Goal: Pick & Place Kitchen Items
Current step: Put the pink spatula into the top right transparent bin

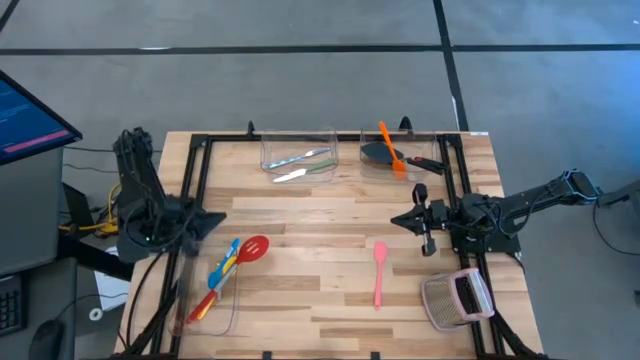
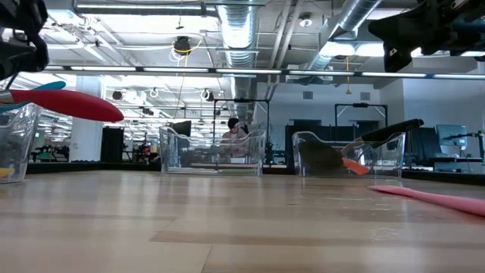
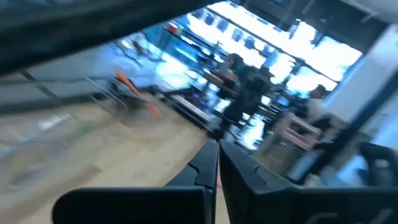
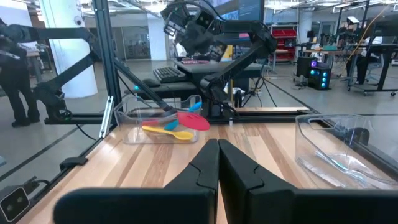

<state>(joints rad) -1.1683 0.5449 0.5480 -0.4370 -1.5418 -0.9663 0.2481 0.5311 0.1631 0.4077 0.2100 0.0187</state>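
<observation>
On the pale wooden bench (image 1: 330, 290), the pink long-handled silicone spatula (image 1: 380, 272) lies loose, its long axis running front to back, just left of the right gripper (image 1: 408, 219), which is clenched and empty; the left gripper (image 1: 207, 222), also clenched, sits farther off.

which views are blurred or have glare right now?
Left wrist view: heavy motion blur, the table and room smeared, only its own shut tool crisp. Low view: bright ceiling lights behind, the red spoon soft up close, the pink spatula soft at the edge. Right wrist view and high view: sharp, evenly lit, faint reflections on the clear bins.
</observation>
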